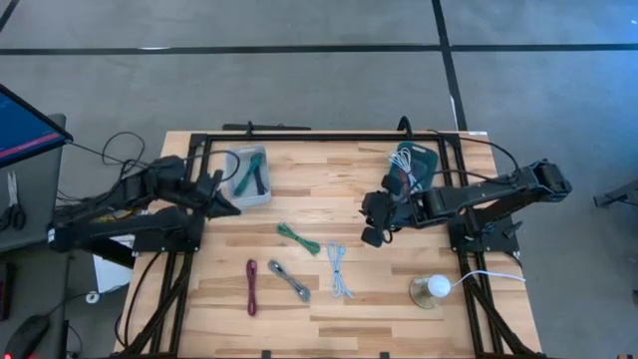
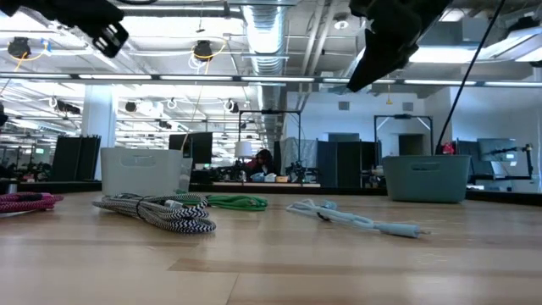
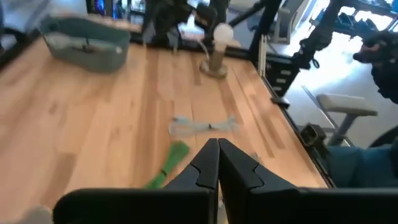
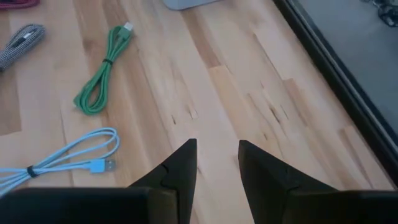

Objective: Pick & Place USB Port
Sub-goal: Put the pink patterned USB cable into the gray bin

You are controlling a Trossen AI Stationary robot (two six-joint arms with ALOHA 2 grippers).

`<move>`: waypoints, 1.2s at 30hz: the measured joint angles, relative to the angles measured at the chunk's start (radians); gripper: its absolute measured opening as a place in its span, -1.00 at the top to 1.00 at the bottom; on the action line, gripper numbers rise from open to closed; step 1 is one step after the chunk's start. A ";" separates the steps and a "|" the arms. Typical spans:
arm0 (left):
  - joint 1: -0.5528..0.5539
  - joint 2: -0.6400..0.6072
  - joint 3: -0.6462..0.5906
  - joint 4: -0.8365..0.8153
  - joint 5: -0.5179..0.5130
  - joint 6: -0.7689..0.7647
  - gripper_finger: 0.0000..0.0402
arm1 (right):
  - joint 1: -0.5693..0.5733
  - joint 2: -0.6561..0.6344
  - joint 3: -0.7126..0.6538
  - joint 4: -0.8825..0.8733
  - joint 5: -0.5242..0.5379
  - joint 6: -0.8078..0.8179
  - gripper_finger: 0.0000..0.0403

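Observation:
Several coiled USB cables lie flat on the wooden table: a green one (image 1: 297, 237) (image 4: 102, 68), a light blue one (image 1: 340, 270) (image 4: 59, 158), a black-and-white braided one (image 1: 289, 280) (image 2: 161, 210) and a maroon one (image 1: 251, 286). My right gripper (image 1: 375, 221) (image 4: 214, 158) hovers open above bare wood, right of the green and blue cables. My left gripper (image 1: 231, 205) (image 3: 218, 163) is shut and empty, raised beside the left grey bin (image 1: 250, 177), which holds cables.
A green bin (image 1: 414, 165) with cables sits at the far right. A white lamp on a round base (image 1: 435, 288) stands near the right front corner. A black frame (image 1: 329, 136) rims the table. Bare wood lies between the cables and the right bin.

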 joint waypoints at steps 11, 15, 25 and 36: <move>-0.333 0.154 -0.120 0.178 -0.243 -0.081 0.98 | -0.002 0.000 0.000 0.000 0.040 0.007 0.45; -0.459 0.253 -0.165 0.343 -0.264 -0.082 0.98 | 0.000 0.000 0.000 -0.005 0.040 0.028 0.45; -0.760 0.371 -0.157 0.347 -0.645 -0.261 0.98 | 0.000 0.000 0.000 -0.144 0.041 0.169 0.45; -0.929 0.403 -0.012 -0.001 -0.897 -0.712 0.98 | 0.000 0.000 0.000 -0.234 0.165 0.176 0.45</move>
